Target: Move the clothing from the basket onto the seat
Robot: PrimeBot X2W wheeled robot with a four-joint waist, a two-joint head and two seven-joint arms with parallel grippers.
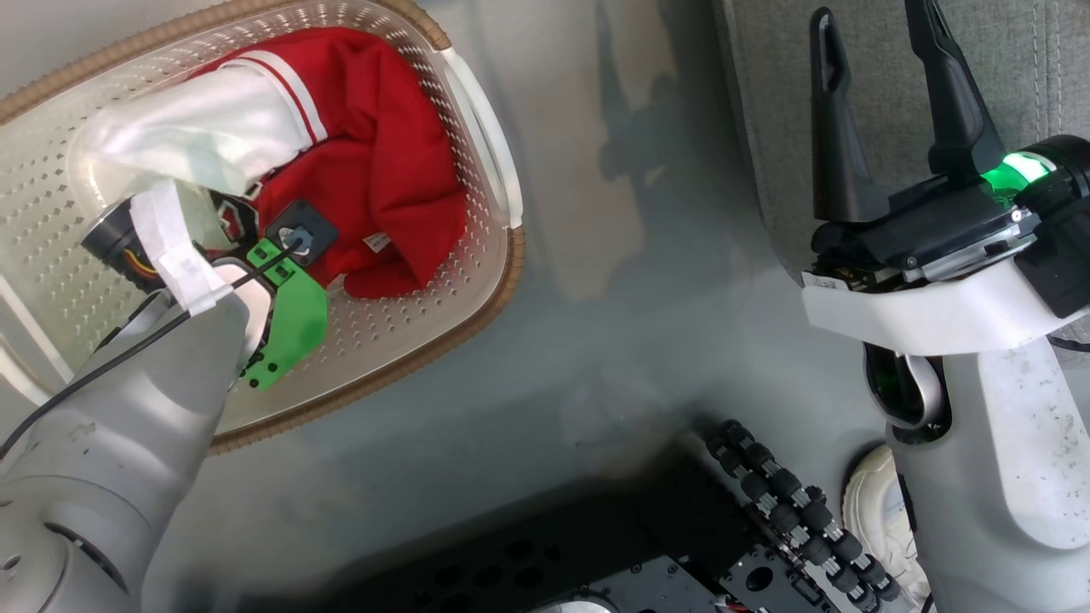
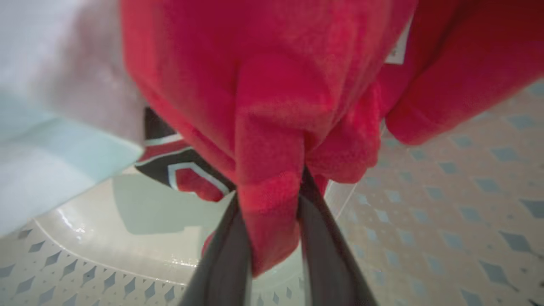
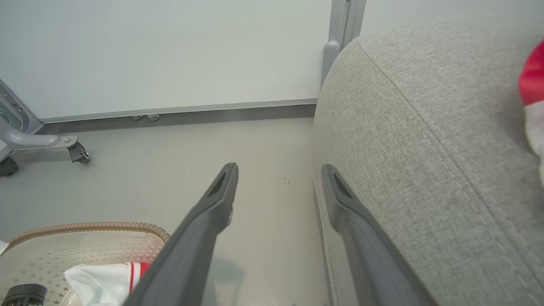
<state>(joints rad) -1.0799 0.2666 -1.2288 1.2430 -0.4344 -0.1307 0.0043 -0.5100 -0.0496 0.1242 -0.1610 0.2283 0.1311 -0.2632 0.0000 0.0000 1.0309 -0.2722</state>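
Note:
The red clothing (image 1: 383,162) with a white striped sleeve lies bunched in the cream perforated basket (image 1: 409,323) at the upper left. My left arm reaches down into the basket, and its wrist hides the fingers in the head view. In the left wrist view my left gripper (image 2: 270,187) is shut on a fold of the red clothing (image 2: 263,85) just above the basket floor (image 2: 446,221). My right gripper (image 1: 869,25) stands open and holds nothing by the edge of the grey seat (image 1: 1039,68). A second red and white piece (image 3: 533,85) lies on the seat (image 3: 425,127).
Bare grey floor (image 1: 639,298) separates the basket from the seat. My own base with black rollers (image 1: 792,502) is at the bottom. A wheeled metal frame with a caster (image 3: 78,153) stands by the pale wall, beyond the basket rim (image 3: 85,227).

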